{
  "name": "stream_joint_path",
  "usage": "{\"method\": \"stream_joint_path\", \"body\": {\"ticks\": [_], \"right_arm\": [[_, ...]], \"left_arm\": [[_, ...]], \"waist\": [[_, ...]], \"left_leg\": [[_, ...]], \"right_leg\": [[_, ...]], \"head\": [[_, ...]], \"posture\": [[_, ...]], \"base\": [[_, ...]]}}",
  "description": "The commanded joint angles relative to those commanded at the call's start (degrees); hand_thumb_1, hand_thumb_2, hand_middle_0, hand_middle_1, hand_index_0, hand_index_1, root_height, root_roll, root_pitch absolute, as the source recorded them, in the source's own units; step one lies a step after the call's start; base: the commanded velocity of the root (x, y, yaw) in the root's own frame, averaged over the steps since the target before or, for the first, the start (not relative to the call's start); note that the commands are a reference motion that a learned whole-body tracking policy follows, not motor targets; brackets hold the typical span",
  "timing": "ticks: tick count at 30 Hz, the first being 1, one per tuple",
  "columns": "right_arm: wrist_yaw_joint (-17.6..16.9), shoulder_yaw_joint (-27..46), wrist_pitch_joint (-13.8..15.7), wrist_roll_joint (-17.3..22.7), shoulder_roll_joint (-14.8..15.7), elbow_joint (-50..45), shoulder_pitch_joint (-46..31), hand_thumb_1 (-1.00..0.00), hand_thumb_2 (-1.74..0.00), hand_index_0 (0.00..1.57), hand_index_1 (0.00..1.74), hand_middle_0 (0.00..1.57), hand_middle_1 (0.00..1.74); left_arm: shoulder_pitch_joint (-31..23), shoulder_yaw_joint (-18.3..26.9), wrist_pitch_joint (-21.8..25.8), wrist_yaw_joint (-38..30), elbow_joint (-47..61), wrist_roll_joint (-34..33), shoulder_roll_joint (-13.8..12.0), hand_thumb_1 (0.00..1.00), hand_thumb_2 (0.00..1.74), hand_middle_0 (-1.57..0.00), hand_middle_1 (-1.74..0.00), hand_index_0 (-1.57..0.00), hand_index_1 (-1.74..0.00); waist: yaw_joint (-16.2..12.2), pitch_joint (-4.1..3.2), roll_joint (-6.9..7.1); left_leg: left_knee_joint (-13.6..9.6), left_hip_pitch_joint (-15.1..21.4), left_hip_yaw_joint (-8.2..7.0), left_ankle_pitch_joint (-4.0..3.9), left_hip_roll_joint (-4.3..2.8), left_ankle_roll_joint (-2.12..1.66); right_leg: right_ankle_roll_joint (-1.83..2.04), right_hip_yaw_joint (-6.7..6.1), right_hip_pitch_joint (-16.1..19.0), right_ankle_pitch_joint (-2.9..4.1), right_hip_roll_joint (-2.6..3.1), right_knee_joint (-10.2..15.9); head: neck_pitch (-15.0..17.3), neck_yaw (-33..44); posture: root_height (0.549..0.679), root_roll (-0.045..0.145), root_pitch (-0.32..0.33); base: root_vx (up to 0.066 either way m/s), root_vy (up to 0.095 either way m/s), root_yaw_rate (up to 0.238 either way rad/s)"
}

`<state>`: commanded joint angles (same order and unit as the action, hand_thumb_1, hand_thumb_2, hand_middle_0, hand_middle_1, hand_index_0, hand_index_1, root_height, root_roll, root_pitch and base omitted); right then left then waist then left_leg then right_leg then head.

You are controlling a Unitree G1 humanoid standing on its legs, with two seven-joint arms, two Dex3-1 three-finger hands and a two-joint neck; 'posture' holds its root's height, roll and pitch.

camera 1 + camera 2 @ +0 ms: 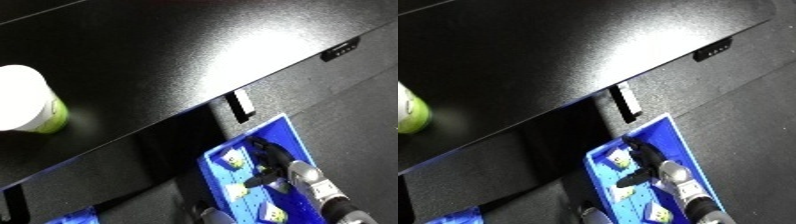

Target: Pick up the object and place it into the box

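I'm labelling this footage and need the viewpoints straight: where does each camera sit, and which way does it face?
Left eye view: on the head, looking down at the black table, a white and green cup and the blue bin; the right hand and forearm show over the bin.
Right eye view: beside it, same downward aim; the cup is cut off at the left edge.
Both share table, bin and right hand.
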<state>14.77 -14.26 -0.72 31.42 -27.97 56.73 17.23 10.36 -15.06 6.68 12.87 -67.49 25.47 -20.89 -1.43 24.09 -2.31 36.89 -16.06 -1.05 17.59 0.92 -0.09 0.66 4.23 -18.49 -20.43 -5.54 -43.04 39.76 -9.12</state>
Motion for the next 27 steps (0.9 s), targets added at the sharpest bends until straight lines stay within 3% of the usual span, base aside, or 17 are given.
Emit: {"method": "stream_joint_path", "body": {"ticks": [7,13,19,27], "right_arm": [[-1.24,-1.23,0.13,-0.68,2.02,1.77,0.05,0.0,0.0,0.0,0.0,0.0,0.0],[-2.61,-1.67,-0.12,0.49,3.51,2.82,-0.54,0.0,0.0,0.0,0.0,0.0,0.0],[-4.8,-1.73,-0.51,1.82,4.44,3.39,-2.27,0.0,0.0,0.0,0.0,0.0,0.0],[-4.77,-1.65,0.69,2.83,5.2,6.98,-2.86,0.0,0.0,0.0,0.0,0.0,0.0]], "left_arm": [[1.66,-0.33,-0.54,-0.14,-0.29,-0.8,-0.47,0.0,0.0,0.0,0.0,0.0,0.0],[2.57,-0.63,-0.98,0.44,0.08,-1.25,-1.52,0.0,0.0,0.0,0.0,0.0,0.0],[1.99,-0.41,-1.12,0.91,1.2,-0.27,-2.32,0.0,0.0,0.0,0.0,0.0,0.0],[2.39,0.2,-0.85,1.75,1.69,2.22,-2.57,0.0,0.0,0.0,0.0,0.0,0.0]], "waist": [[1.36,0.48,0.26],[2.41,0.97,0.15],[3.14,1.62,0.2],[3.62,2.29,0.4]], "left_leg": [[-1.16,-0.09,1.14,-1.56,0.02,-0.13],[-1.81,-0.13,1.8,-2.49,-0.18,-0.18],[-0.96,-0.51,2.41,-2.35,-0.09,0.04],[-0.14,-0.81,2.94,-1.94,0.01,0.55]], "right_leg": [[0.68,1.32,0.32,0.43,-0.55,0.01],[1.1,2.58,0.29,0.28,-1.35,-0.99],[1.24,3.35,0.36,-0.03,-2.02,-1.88],[1.25,3.83,0.37,-0.32,-2.07,-2.32]], "head": [[-1.48,10.96],[-2.69,18.05],[-2.83,25.29],[2.75,33.19]], "posture": [[0.64,0.05,-0.062],[0.64,0.046,-0.067],[0.638,0.047,-0.073],[0.637,0.042,-0.076]], "base": [[0.014,-0.044,0.179],[0.016,-0.027,0.162],[0.023,-0.009,0.097],[0.014,0.0,0.025]]}}
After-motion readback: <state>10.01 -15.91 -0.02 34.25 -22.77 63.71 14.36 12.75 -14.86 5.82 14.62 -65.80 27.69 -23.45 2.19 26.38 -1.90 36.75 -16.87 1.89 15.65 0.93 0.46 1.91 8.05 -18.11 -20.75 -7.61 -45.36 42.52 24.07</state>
